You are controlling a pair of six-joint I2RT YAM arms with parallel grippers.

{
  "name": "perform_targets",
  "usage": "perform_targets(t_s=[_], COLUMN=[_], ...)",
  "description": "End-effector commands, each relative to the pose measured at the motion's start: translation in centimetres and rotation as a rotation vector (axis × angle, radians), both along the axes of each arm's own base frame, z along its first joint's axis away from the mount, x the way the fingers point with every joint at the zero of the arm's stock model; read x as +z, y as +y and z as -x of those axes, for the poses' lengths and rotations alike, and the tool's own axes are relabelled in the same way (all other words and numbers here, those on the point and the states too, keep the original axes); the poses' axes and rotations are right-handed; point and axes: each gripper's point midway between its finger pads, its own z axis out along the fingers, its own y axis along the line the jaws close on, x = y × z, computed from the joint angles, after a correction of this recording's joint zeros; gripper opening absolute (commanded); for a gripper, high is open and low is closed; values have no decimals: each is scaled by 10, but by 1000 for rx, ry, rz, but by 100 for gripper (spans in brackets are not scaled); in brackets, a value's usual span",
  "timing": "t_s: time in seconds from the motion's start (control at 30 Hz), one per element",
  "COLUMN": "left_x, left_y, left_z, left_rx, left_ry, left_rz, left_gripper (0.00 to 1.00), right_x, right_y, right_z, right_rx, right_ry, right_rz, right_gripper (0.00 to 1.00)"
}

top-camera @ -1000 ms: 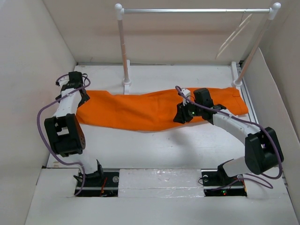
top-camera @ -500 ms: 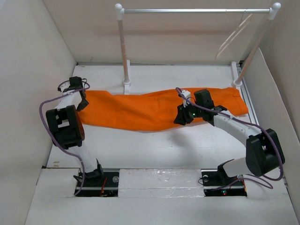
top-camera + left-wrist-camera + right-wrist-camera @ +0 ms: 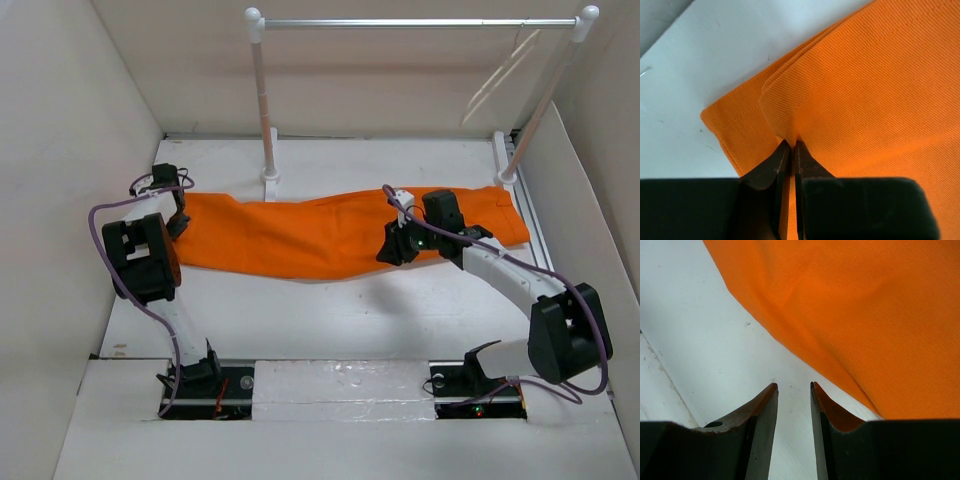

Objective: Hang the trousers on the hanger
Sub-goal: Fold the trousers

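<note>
Orange trousers (image 3: 300,235) flat across counter (image 3: 330,320); hanger (image 3: 497,75) on rack bar (image 3: 400,22) at 1 o'clock, well apart; left gripper (image 3: 788,146), 9 o'clock end, jaws clamped on cloth near corner; right gripper (image 3: 793,390) jaws slightly apart, empty, beside cloth edge. Judged step: gripping. Next needs left release, move right along back edge.

The trousers (image 3: 300,235) are partly hidden by the right arm (image 3: 495,265). The hanger (image 3: 493,80) is seen only faintly at the far right.
</note>
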Motion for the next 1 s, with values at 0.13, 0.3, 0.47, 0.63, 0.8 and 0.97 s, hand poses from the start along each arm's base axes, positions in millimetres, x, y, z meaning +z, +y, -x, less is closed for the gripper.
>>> perform_targets(t_s=[0.13,0.3,0.47,0.63,0.8,0.97], left_x=[38,88,53,54,78,108], left_y=[-5,-17,-46,-67,-63,-42], left_z=[-18,-35,-55,-72,-69,-48], left_rx=[-20,-105,-237,-281,-263,-174], left_ry=[-51,-22,196,199,100,-95], left_rz=[-35,-192,-238,-258,-247,-155], left_gripper=[0,0,19,84,83,79], right_x=[12,7,11,17,22,21], right_y=[1,4,6,4,5,7], right_z=[-3,-2,-3,-3,-3,0], right_rx=[31,46,57,59,58,65], right_ry=[-41,-27,-32,-43,-53,-51], right_rz=[-21,-33,-39,-30,-41,-43], right_gripper=[38,38,38,38,38,38])
